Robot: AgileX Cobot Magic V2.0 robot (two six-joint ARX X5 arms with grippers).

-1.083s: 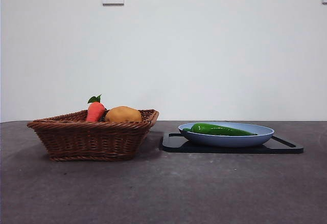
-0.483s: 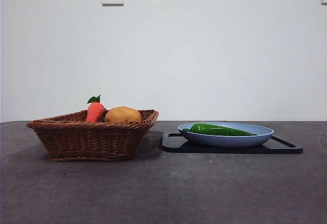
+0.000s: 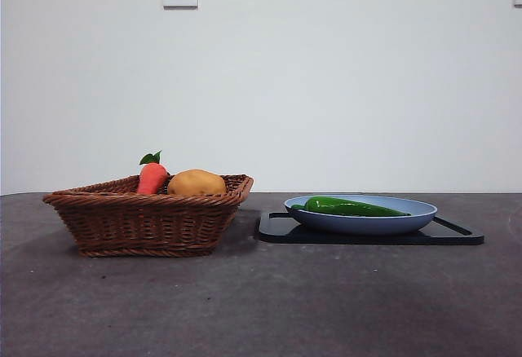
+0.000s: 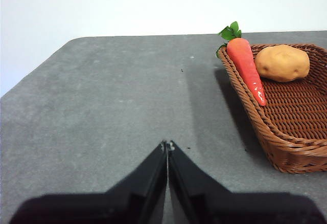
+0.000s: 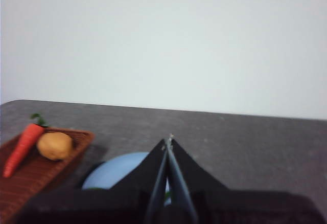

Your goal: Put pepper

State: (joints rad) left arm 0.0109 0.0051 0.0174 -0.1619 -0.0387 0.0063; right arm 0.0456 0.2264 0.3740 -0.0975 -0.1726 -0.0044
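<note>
Lab-like: bare white wall (image 3: pixel 342 88), grey table (image 3: pixel 261 300)

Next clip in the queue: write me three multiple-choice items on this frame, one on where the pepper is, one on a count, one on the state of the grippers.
1. Where does the pepper lie?
A. In the wicker basket
B. On the blue plate
C. On the bare table

2. How many vegetables sit in the wicker basket?
A. One
B. Two
C. Three

3. How do the left gripper and the right gripper stand?
A. Both shut and empty
B. Both wide open
C. One shut on the pepper

Key:
1 B: the pepper rests on the blue plate, which sits on the black tray.
2 B: only the carrot and the potato are in it.
3 A: in each wrist view the jaws meet at the tips with nothing between them.
</note>
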